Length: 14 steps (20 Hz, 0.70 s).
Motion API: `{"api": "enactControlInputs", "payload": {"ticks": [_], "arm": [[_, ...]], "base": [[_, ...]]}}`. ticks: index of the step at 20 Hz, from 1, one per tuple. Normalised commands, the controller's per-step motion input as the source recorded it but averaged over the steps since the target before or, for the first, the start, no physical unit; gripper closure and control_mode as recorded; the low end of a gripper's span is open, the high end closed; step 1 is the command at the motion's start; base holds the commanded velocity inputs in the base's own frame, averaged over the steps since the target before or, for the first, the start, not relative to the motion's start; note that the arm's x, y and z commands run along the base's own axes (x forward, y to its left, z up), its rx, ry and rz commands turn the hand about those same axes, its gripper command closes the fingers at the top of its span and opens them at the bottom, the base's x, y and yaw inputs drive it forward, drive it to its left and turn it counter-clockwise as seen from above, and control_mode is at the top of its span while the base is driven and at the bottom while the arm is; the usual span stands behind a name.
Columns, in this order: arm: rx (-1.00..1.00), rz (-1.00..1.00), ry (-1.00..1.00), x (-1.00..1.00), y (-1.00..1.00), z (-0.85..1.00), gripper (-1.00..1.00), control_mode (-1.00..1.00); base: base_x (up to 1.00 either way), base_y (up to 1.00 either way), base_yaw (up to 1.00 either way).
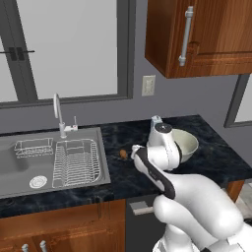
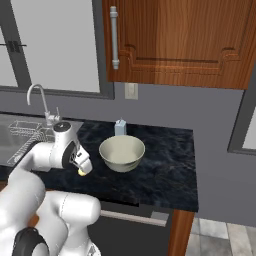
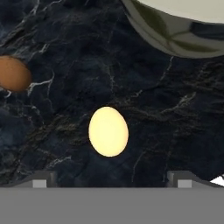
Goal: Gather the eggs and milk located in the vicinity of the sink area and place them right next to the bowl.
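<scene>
**Hovering over the pale egg**

Right now the gripper (image 3: 111, 181) hangs above the dark marble counter (image 3: 65, 65) with its jaws spread wide and nothing between them. Just beyond the fingertips lies the pale egg (image 3: 108, 131), flat on the counter, its long axis running away from the hand and so across the line between the two tips. I'd judge the egg pickup is the step in hand; the next move calls for a straight descent so the fingers close across the egg's narrow middle. Further off to one side sits the brown egg (image 3: 14, 73), well apart from the pale one. Beyond both is the bowl (image 2: 122, 152), and behind it the milk (image 2: 120, 127) stands upright, already close to the rim.
</scene>
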Motion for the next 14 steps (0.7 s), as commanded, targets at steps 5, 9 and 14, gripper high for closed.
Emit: {"api": "enactControlInputs", "payload": {"ticks": [5,9,14], "arm": [[0.0,0.0,0.0,0.12,0.0,-0.21,-1.0,-1.0],[0.0,0.0,0.0,0.1,0.0,-0.24,-1.0,-1.0],[0.0,0.0,0.0,0.06,0.0,-0.25,-1.0,-1.0]], "base": [[0.0,0.0,0.0],[0.0,0.0,0.0],[0.0,0.0,0.0]]}}
